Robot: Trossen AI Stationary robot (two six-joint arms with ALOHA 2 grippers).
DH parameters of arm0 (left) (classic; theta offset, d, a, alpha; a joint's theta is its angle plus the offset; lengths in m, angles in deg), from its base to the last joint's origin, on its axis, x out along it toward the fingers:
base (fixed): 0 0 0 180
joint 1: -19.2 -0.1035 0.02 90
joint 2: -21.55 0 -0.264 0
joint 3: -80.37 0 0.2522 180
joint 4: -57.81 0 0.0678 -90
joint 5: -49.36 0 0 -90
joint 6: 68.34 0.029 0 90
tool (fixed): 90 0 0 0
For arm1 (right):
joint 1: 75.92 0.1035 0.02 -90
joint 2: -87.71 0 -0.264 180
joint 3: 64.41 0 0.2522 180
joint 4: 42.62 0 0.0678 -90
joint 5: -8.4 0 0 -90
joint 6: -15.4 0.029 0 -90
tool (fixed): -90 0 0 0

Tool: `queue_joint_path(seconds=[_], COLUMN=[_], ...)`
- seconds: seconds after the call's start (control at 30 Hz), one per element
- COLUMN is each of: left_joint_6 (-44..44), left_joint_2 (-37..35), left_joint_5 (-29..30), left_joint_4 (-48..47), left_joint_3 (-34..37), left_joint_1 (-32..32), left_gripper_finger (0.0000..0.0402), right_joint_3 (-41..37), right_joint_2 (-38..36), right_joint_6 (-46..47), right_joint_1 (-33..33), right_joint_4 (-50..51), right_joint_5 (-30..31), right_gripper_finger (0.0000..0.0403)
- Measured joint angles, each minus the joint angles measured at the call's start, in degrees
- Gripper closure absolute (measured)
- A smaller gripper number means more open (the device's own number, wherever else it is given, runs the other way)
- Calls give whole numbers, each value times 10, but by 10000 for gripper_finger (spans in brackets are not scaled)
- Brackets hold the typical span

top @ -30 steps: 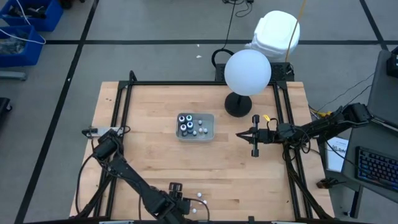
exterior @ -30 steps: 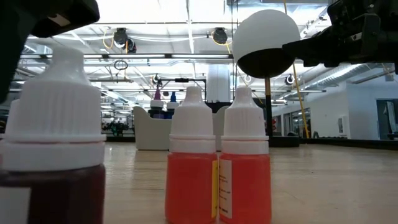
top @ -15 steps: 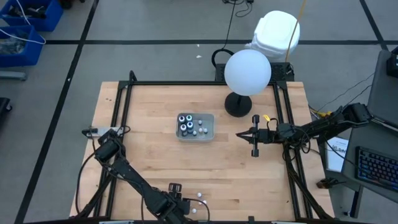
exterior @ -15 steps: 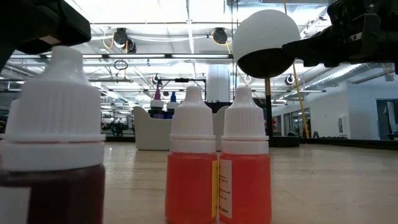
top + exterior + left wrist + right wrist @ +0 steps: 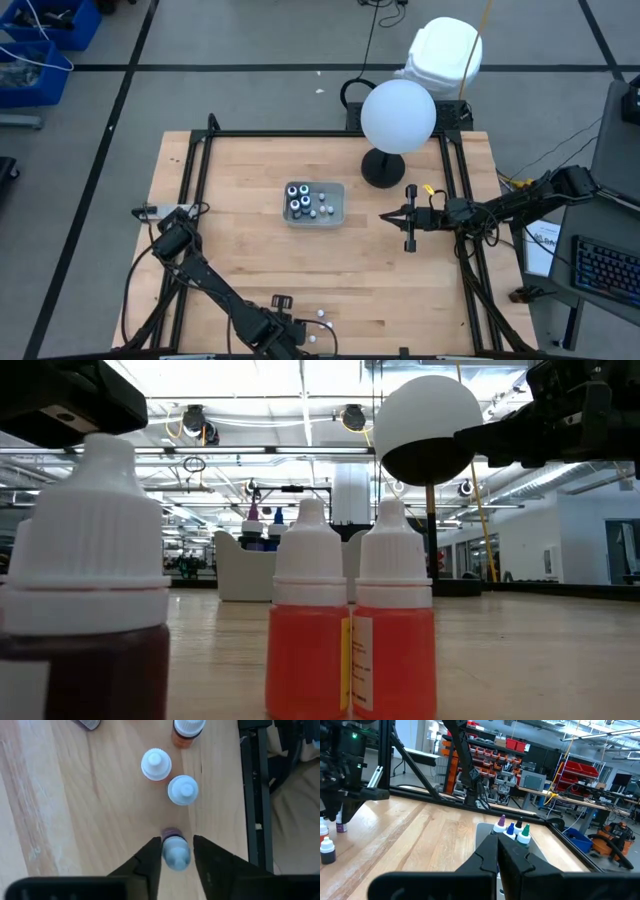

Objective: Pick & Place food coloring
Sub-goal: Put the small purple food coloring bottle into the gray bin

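High view: the wooden table (image 5: 250, 250) fills the middle, with a white globe (image 5: 398, 116) on a black stand at its far side. The right arm (image 5: 520, 203) reaches in from the right edge, and the left arm (image 5: 215, 292) runs along the near edge. A grey tray (image 5: 316, 204) sits near the table's centre, holding several small bottles (image 5: 300, 197), some dark with teal-ringed tops, some white-capped. The right gripper (image 5: 388, 216) hovers just right of the tray with its fingers pressed together and nothing between them. The left gripper (image 5: 177, 854) is at the near edge, pointing down; its jaws straddle a dark bottle (image 5: 175, 853) with a pale cap, fingers close on both sides, though whether they touch it I cannot tell. Just beyond stand two white-capped bottles (image 5: 156, 764) side by side, then an orange one (image 5: 187, 731). In the low view, two orange bottles (image 5: 350, 625) stand touching, and a dark one (image 5: 85, 590) looms beside them.
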Motion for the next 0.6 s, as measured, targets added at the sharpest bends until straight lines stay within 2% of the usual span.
queue_joint_path(seconds=[0.23,0.4,0.6], left_joint_6=[31,59,61], left_joint_2=[0,-13,-97], left_joint_5=[-22,-27,44], left_joint_4=[0,-44,-158], left_joint_3=[0,-1,-1], left_joint_1=[0,-1,-13], left_gripper_finger=[334,328,331], right_joint_3=[0,0,0], right_joint_2=[0,0,0], right_joint_6=[0,0,1], right_joint_1=[0,0,0], right_joint_4=[0,0,0], right_joint_5=[0,0,0], right_gripper_finger=[403,403,403])
